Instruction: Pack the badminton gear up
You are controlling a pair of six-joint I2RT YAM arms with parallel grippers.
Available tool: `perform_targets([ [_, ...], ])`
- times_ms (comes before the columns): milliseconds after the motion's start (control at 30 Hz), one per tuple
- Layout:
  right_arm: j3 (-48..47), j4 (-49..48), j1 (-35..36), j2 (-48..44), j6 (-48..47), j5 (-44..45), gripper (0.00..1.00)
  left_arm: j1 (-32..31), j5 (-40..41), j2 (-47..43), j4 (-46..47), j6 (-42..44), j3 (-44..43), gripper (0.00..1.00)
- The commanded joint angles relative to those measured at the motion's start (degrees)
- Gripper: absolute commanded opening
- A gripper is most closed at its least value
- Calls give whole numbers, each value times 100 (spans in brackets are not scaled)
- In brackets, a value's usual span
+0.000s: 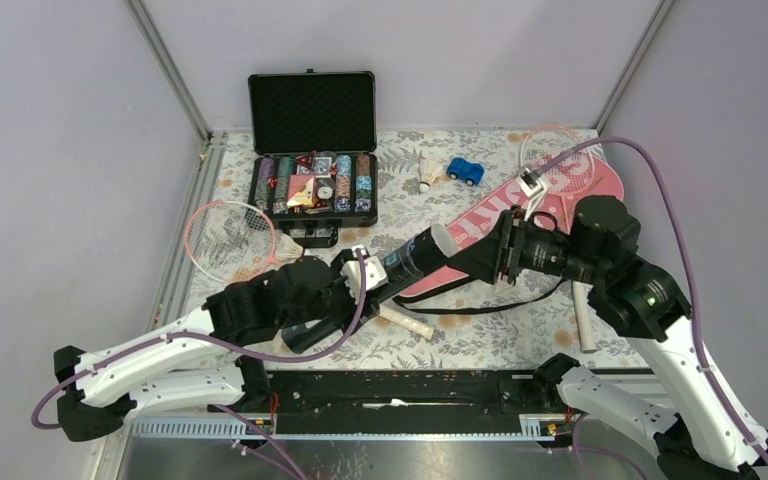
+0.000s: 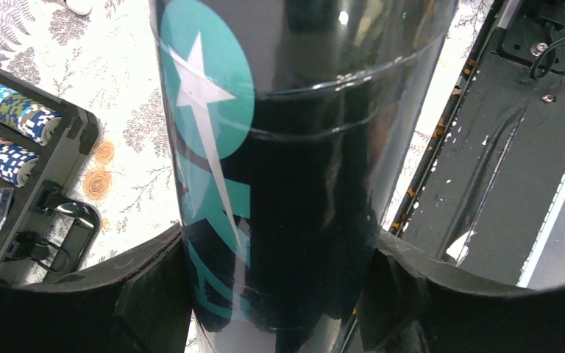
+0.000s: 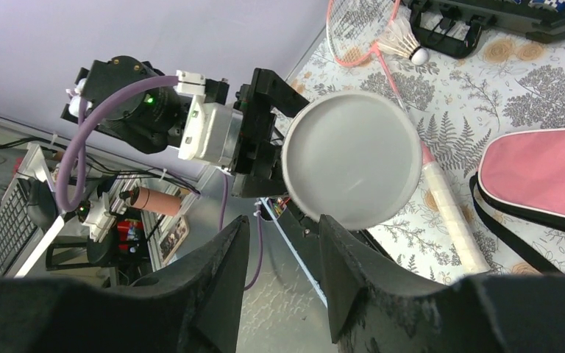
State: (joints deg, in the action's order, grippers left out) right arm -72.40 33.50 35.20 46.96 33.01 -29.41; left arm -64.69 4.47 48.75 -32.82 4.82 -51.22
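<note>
My left gripper point(image 1: 360, 277) is shut on the black tube with teal print point(image 1: 400, 262) and holds it tilted above the table; the tube fills the left wrist view point(image 2: 287, 147) between the jaws point(image 2: 279, 246). My right gripper point(image 1: 467, 262) is open and empty, just beside the tube's white-capped upper end point(image 3: 352, 158), and its jaws point(image 3: 285, 220) stand apart. The pink cover point(image 1: 560, 195) lies at the right with one pink racket point(image 1: 560, 158) partly on it. The other racket point(image 1: 228, 238) lies at the left with a shuttlecock point(image 1: 285, 247) on it. Another shuttlecock point(image 1: 425, 176) lies at the back.
An open black case of poker chips point(image 1: 312, 150) stands at the back left. A small blue toy car point(image 1: 466, 171) sits next to the far shuttlecock. The cover's black strap point(image 1: 520, 297) trails toward the front. A white racket handle point(image 1: 582, 320) lies near the right arm.
</note>
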Motion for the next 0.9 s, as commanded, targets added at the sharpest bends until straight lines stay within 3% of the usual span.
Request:
perform_targets([
  [0, 3, -370, 12, 129, -169, -255, 47, 0, -287, -77, 342, -81, -20, 41],
  [300, 95, -468, 12, 278, -255, -326, 46, -8, -575, -87, 311, -32, 49, 41],
  [500, 280, -614, 13, 334, -158, -696, 37, -8, -589, -164, 311, -21, 94, 41],
  [667, 475, -955, 12, 146, 13, -769, 10, -9, -539, -256, 311, -1, 168, 41],
  [867, 352, -1106, 8, 56, 231, -713, 1, -9, -468, -463, 321, 61, 350, 41],
])
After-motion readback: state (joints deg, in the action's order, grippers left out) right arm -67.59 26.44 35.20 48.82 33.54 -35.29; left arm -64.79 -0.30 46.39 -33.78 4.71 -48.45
